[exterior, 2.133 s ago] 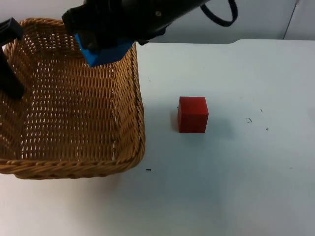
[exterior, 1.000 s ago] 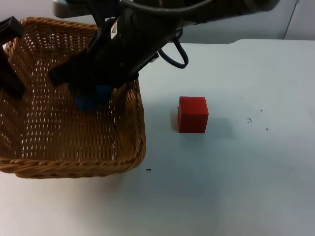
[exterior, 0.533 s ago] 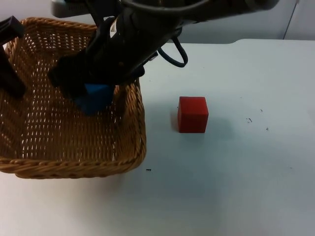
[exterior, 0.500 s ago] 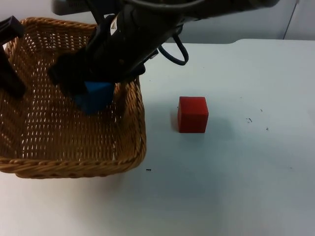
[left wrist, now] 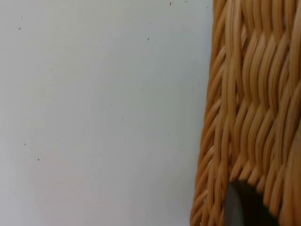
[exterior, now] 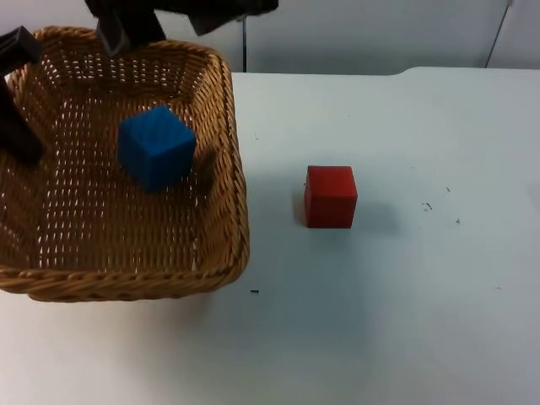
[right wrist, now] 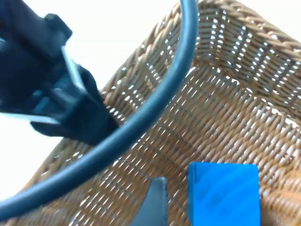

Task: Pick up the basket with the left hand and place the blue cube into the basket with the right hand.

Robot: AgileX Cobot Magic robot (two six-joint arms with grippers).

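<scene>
This looks like a robotics lab or a test bench, not a home. A plain white table top (exterior: 405, 321) with few small dark marks ends at a grey partition wall (exterior: 380, 34) at 12 o'clock, and black robot arms (exterior: 169, 17) reach over it from there.
</scene>
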